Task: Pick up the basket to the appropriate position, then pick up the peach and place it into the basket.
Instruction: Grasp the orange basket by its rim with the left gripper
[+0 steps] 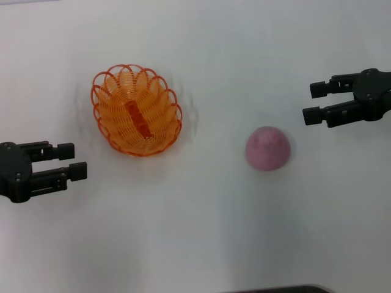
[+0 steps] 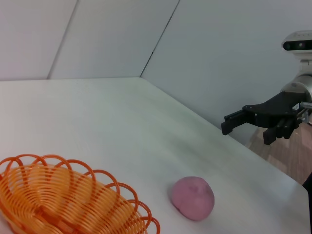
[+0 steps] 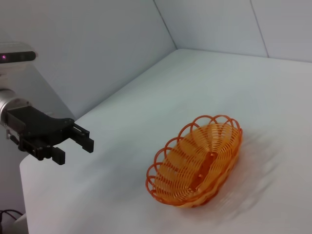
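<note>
- The oval orange wire basket [image 1: 137,110], with a scalloped looped rim and open coiled sides, sat upright on the smooth, matte white counter [image 1: 195,232], toward the far-left part of it and well in from every edge.
- A flat orange strip ran along the middle of the basket's floor, and nothing lay inside.
- The round, dusty pink-mauve peach [image 1: 267,148], with a matte mottled skin, rested on the counter right of centre, well apart from the basket and smaller than it.
- The black left gripper [image 1: 72,161] hovered by the counter's left edge, nearer than the basket and apart from it; its blocky jaws stood open with a clear gap between them, holding nothing.
- The black right gripper [image 1: 314,102] hung toward the counter's right edge, just beyond and to the right of the peach without touching it; its jaws were likewise spread apart and empty.
- In the left wrist view the peach [image 2: 192,197] lay just beside the basket's looped rim [image 2: 73,195].
</note>
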Controlling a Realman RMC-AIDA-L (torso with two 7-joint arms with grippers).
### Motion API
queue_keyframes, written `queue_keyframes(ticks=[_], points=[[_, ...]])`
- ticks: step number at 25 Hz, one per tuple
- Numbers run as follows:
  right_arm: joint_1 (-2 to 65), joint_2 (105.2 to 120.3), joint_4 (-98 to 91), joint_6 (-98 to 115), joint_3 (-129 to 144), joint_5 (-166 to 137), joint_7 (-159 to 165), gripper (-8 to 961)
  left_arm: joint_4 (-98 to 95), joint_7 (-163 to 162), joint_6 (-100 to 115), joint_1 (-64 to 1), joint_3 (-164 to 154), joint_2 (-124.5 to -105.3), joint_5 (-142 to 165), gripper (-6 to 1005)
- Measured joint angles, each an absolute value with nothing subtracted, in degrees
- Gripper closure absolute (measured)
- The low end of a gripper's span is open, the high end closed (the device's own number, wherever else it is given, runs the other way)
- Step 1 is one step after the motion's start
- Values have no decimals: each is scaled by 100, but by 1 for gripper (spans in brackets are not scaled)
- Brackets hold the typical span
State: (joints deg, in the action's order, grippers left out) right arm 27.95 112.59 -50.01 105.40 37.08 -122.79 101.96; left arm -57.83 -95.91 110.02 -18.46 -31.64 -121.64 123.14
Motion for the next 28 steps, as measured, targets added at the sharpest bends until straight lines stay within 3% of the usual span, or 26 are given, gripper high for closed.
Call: queue_keyframes(ticks=[28], points=[[2834, 11277, -5001, 10529, 3709, -12349, 10204, 13, -5781, -9588, 11001, -1872, -3142, -12155, 12263, 456]])
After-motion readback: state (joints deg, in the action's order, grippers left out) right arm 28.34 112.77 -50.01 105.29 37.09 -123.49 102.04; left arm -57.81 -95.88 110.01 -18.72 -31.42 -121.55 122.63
